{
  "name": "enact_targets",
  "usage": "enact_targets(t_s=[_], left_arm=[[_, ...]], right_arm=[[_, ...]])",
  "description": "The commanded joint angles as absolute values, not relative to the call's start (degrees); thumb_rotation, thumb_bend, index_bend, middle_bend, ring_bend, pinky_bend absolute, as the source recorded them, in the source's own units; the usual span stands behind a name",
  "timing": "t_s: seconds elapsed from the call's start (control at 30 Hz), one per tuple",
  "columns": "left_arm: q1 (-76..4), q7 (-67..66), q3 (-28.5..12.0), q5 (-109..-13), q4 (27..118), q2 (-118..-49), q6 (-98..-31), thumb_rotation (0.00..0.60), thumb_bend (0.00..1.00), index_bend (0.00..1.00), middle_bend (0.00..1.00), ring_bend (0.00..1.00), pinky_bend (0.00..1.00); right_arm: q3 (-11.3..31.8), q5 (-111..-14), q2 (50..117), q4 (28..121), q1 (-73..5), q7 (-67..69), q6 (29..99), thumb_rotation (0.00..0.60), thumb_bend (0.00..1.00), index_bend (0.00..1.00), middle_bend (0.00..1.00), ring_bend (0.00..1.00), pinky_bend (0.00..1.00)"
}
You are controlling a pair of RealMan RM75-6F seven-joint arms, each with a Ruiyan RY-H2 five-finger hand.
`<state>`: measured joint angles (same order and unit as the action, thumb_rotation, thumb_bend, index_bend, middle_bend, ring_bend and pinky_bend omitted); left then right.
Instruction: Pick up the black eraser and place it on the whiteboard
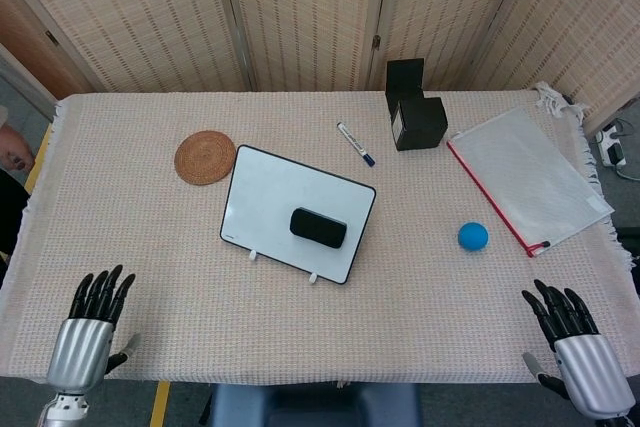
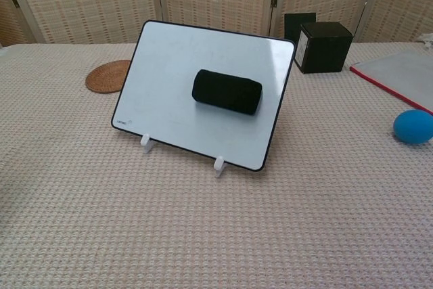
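The black eraser [image 1: 319, 227] lies on the white whiteboard [image 1: 272, 193], toward its lower right part; the chest view shows the eraser [image 2: 226, 91] on the tilted whiteboard [image 2: 169, 86] with nothing touching it. My left hand [image 1: 88, 335] sits at the table's near left edge, fingers spread and holding nothing, far from the board. At the near right corner my right hand [image 1: 574, 346] is also spread and holds nothing. Neither hand appears in the chest view.
A round woven coaster [image 1: 205, 157] lies left of the board. A marker [image 1: 355, 144] and an open black box [image 1: 418, 123] are behind it. A blue ball [image 1: 473, 236] and a red-edged clear folder [image 1: 528, 177] lie on the right.
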<state>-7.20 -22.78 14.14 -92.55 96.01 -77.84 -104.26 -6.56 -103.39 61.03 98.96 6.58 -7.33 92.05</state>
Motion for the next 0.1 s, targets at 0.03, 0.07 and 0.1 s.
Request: enact_targets(t_s=[0.03, 0.07, 0.1], left_arm=[[0.24, -15.31, 17.86, -96.04, 88.52, -76.61, -109.55, 0.600, 0.24, 0.00, 0.02, 0.00, 0.00], [0.61, -15.53, 17.91, -96.82, 88.31, -76.44, -109.72, 0.600, 0.24, 0.00, 0.01, 0.00, 0.00], [1.01, -15.45, 17.73, -97.70, 88.17, -76.46, -110.26, 0.600, 0.24, 0.00, 0.01, 0.00, 0.00]], right_arm=[[-7.30, -105.03, 61.49, 98.49, 6.83, -7.95, 92.60, 0.600, 0.33, 0.00, 0.00, 0.00, 0.00], [-7.43, -105.34, 61.57, 98.38, 6.84, -8.09, 92.61, 0.600, 0.33, 0.00, 0.00, 0.00, 0.00], [-7.56, -105.54, 61.62, 98.31, 6.84, -8.26, 92.53, 0.600, 0.33, 0.00, 0.00, 0.00, 0.00]])
